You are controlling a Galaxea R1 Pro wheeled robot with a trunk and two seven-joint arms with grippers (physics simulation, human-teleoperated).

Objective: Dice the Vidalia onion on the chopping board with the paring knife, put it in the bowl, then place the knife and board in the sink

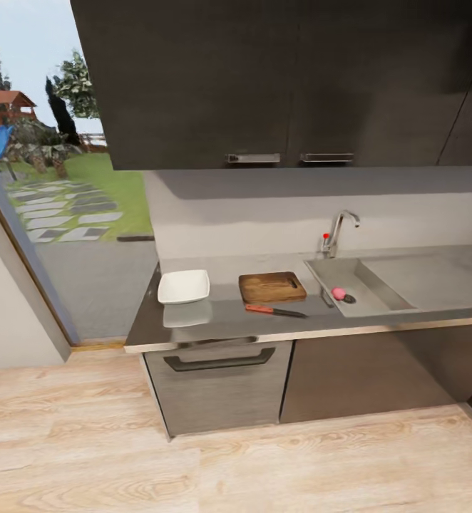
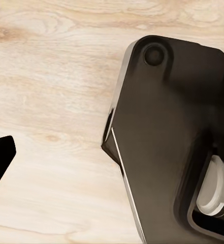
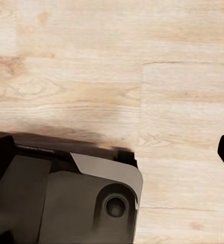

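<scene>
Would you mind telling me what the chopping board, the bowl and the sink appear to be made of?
The chopping board looks like dark-brown wood with visible grain. The bowl seems glazed ceramic or plastic: plain white and smooth, so it stays open. The sink looks like brushed stainless steel, grey and matte, with a shiny chrome-like tap.

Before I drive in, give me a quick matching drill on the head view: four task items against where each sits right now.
Items:
1. pink-red round onion
2. white square bowl
3. dark-brown wooden chopping board
4. orange-handled paring knife

Places:
A. countertop, at its left end
B. in the steel sink basin
C. countertop, in front of the board
D. countertop, between bowl and sink

Pairs: 1-B, 2-A, 3-D, 4-C
</scene>
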